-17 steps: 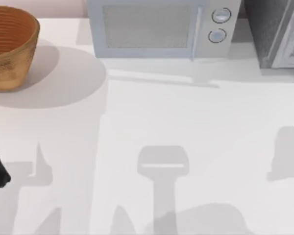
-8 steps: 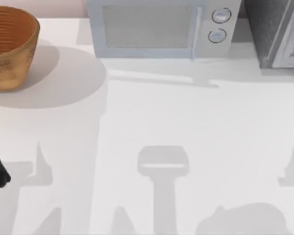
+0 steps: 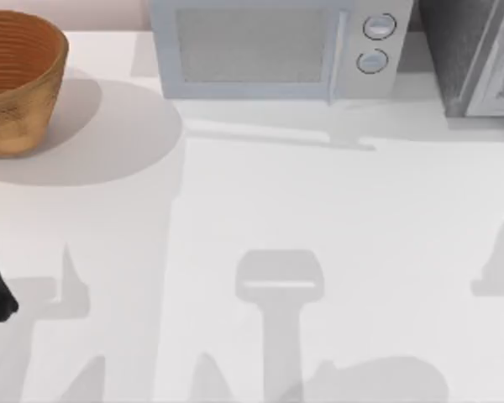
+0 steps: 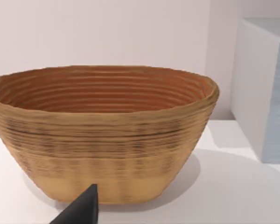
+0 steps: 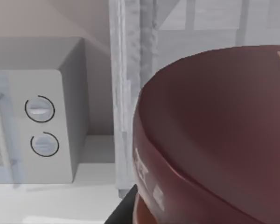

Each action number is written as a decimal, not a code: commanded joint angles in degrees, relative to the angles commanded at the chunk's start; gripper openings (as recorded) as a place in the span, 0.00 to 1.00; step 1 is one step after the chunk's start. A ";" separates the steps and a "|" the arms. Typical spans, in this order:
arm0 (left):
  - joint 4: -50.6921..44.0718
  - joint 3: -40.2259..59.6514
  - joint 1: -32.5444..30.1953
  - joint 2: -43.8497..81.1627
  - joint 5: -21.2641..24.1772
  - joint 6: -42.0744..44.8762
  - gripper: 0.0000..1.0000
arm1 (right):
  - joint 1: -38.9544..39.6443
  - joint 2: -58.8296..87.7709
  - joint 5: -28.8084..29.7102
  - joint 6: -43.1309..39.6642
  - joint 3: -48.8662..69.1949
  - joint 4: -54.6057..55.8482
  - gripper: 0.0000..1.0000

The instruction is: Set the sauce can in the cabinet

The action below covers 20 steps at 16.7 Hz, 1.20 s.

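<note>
One sauce can (image 5: 214, 140) loomed close before the right wrist camera, facing the cabinet (image 3: 475, 54) at the table's far right; whether either gripper gripped, I could not tell.

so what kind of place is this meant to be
Most likely a mock kitchen counter in simulation: a white table holding a light grey microwave, a woven basket and a speckled grey cabinet, with a sauce can near it.
</note>
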 joint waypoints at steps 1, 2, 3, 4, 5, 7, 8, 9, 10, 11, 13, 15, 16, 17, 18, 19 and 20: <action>0.00 0.00 0.00 0.00 0.00 0.00 1.00 | 0.38 3.23 0.57 0.06 4.21 -1.22 0.00; 0.00 0.00 0.00 0.00 0.00 0.00 1.00 | 0.80 6.77 1.17 0.11 8.93 -2.58 0.00; 0.00 0.00 0.00 0.00 0.00 0.00 1.00 | 1.27 10.57 1.79 0.15 14.07 -4.08 0.00; 0.00 0.00 0.00 0.00 0.00 0.00 1.00 | 1.77 14.58 2.43 0.20 19.55 -5.68 0.00; 0.00 0.00 0.00 0.00 0.00 0.00 1.00 | 2.30 18.74 3.07 0.24 25.29 -7.36 0.00; 0.00 0.00 0.00 0.00 0.00 0.00 1.00 | 3.43 27.30 4.34 0.35 37.26 -10.86 0.00; 0.00 0.00 0.00 0.00 0.00 0.00 1.00 | 4.02 31.60 4.96 0.41 43.34 -12.62 0.00; 0.00 0.00 0.00 0.00 0.00 0.00 1.00 | 4.62 35.84 5.55 0.46 49.40 -14.35 0.00; 0.00 0.00 0.00 0.00 0.00 0.00 1.00 | 5.22 39.99 6.12 0.51 55.36 -16.01 0.00; 0.00 0.00 0.00 0.00 0.00 0.00 1.00 | 5.81 43.99 6.66 0.56 61.15 -17.60 0.00; 0.00 0.00 0.00 0.00 0.00 0.00 1.00 | 6.94 51.35 7.60 0.62 71.90 -20.45 0.00; 0.00 0.00 0.00 0.00 0.00 0.00 1.00 | 7.95 57.57 8.37 0.64 80.94 -22.78 0.00; 0.00 0.00 0.00 0.00 0.00 0.00 1.00 | 8.39 60.14 8.68 0.64 84.63 -23.73 0.00; 0.00 0.00 0.00 0.00 0.00 0.00 1.00 | 8.77 62.32 8.94 0.63 87.71 -24.52 0.00; 0.00 0.00 0.00 0.00 0.00 0.00 1.00 | 9.10 64.08 9.15 0.62 90.19 -25.16 0.00; 0.00 0.00 0.00 0.00 0.00 0.00 1.00 | 9.35 65.40 9.31 0.60 92.06 -25.64 0.00; 0.00 0.00 0.00 0.00 0.00 0.00 1.00 | 9.52 66.28 9.42 0.59 93.32 -25.96 0.00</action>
